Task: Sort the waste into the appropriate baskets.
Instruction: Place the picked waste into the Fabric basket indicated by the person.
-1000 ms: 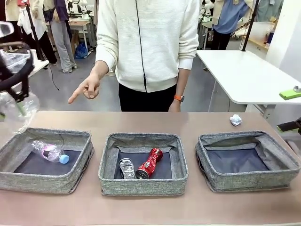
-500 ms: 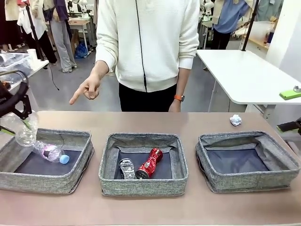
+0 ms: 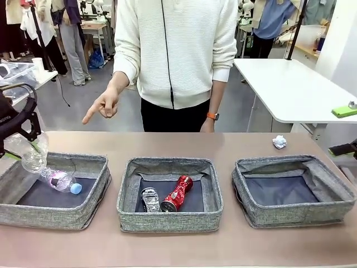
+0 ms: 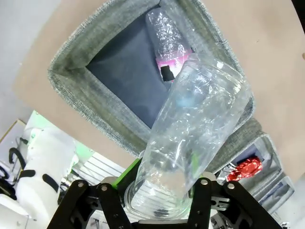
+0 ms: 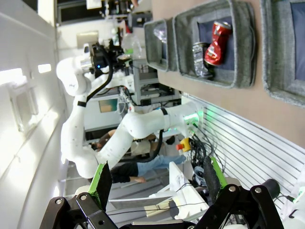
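Observation:
My left gripper point(image 3: 23, 138) hangs over the far left corner of the left basket point(image 3: 56, 215), shut on a clear crumpled plastic container point(image 3: 30, 155) that points down into it. In the left wrist view the container point(image 4: 200, 109) sits between my fingers above this basket point(image 4: 81, 90). In the basket lies a clear bottle point(image 3: 57, 180) with a blue cap. The middle basket point(image 3: 167, 220) holds a red soda can point(image 3: 178, 192) and a crushed black-silver can point(image 3: 149, 199). A white paper ball point(image 3: 279, 142) lies behind the empty right basket point(image 3: 295, 215). My right gripper point(image 5: 155, 191) is open and holds nothing.
A person in a white sweater stands at the far side, one hand point(image 3: 100, 107) pointing down toward the left basket. A bare strip of table runs along the front edge. A white table stands off to the back right.
My left gripper has come down and a little to the right with the plastic container, from above the table's left edge to the left basket's far corner. The right arm is still.

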`<control>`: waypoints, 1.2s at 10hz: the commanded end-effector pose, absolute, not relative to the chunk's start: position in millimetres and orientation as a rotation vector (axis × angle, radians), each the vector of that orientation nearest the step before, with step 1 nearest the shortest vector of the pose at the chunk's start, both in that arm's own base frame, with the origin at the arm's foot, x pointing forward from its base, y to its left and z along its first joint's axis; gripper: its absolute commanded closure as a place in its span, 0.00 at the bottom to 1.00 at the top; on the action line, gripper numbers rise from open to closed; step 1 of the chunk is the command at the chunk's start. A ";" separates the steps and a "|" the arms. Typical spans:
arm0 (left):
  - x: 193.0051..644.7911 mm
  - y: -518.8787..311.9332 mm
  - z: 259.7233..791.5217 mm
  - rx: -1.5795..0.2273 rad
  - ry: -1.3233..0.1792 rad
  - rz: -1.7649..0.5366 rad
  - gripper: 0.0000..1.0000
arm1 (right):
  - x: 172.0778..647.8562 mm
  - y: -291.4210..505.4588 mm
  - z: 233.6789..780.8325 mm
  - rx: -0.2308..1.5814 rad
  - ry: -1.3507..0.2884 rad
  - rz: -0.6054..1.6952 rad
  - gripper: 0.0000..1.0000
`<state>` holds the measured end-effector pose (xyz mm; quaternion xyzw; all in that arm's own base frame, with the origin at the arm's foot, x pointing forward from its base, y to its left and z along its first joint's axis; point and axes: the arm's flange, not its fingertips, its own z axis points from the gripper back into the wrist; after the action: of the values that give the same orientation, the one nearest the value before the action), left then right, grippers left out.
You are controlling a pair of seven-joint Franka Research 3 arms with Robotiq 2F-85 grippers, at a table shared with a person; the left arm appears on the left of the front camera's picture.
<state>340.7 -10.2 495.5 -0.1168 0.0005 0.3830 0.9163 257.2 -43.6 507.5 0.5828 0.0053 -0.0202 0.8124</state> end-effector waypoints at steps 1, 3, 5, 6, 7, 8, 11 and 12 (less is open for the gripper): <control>340.3 -13.9 495.1 -0.280 -0.018 0.799 0.00 | 258.3 -44.6 508.9 1.259 0.000 -0.021 0.00; 340.0 -14.3 495.4 -0.278 -0.011 0.796 0.00 | 258.3 -44.6 508.9 1.259 0.000 -0.021 0.00; 339.8 -14.1 494.6 -0.279 -0.001 0.784 0.00 | 258.3 -44.6 508.9 1.259 0.000 -0.021 0.00; 339.5 -13.9 495.0 -0.278 -0.001 0.782 0.00 | 258.3 -44.6 508.9 1.259 0.000 -0.021 0.00; 339.7 -14.2 496.1 -0.292 0.004 0.777 0.00 | 258.3 -44.6 508.9 1.259 0.000 -0.021 0.00; 339.8 -14.8 497.1 -0.285 -0.002 0.775 0.00 | 258.3 -44.6 508.9 1.259 0.000 -0.021 0.00; 339.1 -22.2 509.6 -0.343 0.016 0.754 0.00 | 258.3 -44.6 508.9 1.259 0.000 -0.021 0.00; 339.3 -24.2 512.9 -0.397 0.065 0.739 0.00 | 258.3 -44.6 508.9 1.259 0.000 -0.021 0.00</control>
<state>340.2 -23.9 507.8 -0.1579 0.0072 0.3734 0.9141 257.2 -43.6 507.5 0.5828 0.0053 -0.0201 0.8124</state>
